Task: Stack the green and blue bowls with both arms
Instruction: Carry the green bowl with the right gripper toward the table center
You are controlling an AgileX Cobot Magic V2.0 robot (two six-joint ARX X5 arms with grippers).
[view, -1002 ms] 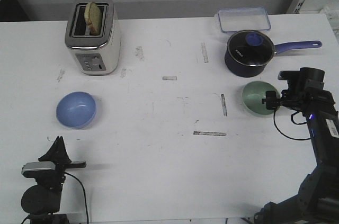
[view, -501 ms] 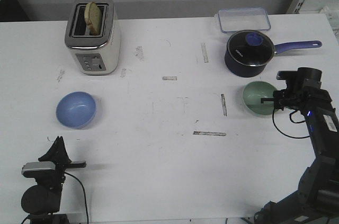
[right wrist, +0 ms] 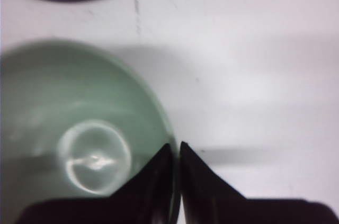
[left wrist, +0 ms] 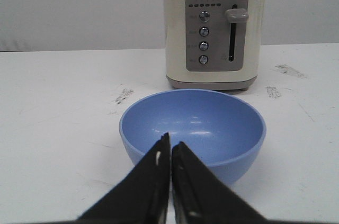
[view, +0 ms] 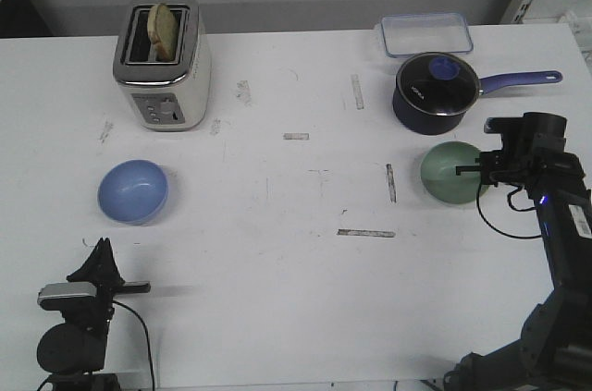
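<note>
Front view: the pale mint-green glossy bowl (view: 450, 175) sits just in front of the dark navy saucepan (view: 435, 91), its rim pinched by the right gripper (view: 481, 167). Right wrist view: that thin-edge grip could slip during lifting. Left wrist view: the left gripper (left wrist: 170, 152), closed and empty, faces the periwinkle-blue bowl (left wrist: 192, 131).

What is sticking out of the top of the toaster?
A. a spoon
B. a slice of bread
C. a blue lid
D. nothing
B: in the front view a slice of bread stands up out of a slot of the toaster at the back left of the table.
</note>
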